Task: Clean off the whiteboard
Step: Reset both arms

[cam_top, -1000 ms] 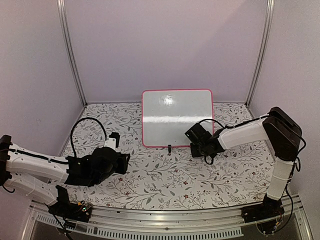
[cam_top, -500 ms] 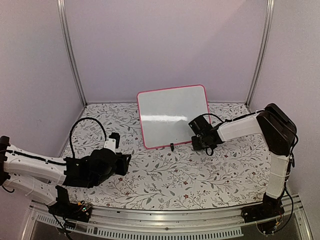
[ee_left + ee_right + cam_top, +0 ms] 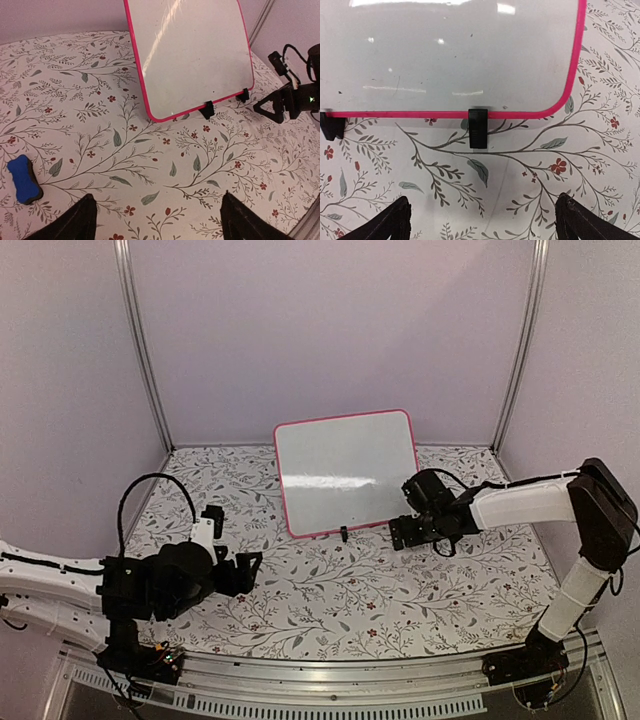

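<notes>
The whiteboard (image 3: 345,472) stands upright on its two small black feet (image 3: 478,127) towards the back of the bench (image 3: 330,590), roughly in the middle and turned a little so its left edge sits nearer the front. Its pink-red frame goes all the way round, and the glossy white face carries no writing, only glare and a few faint specks seen close up in the right wrist view.

The right gripper (image 3: 400,532) sits low by the board's lower right corner, just beside the right-hand foot. Its jaws are spread wide with nothing between them, and the board lies ahead of the fingertips, not touching them.

The left gripper (image 3: 245,570) hangs over the front left part of the flowered cloth, well apart from the board. Its jaws are also spread and empty. A small blue eraser (image 3: 24,179) lies flat on the cloth off to one side of that gripper, touched by neither finger.
</notes>
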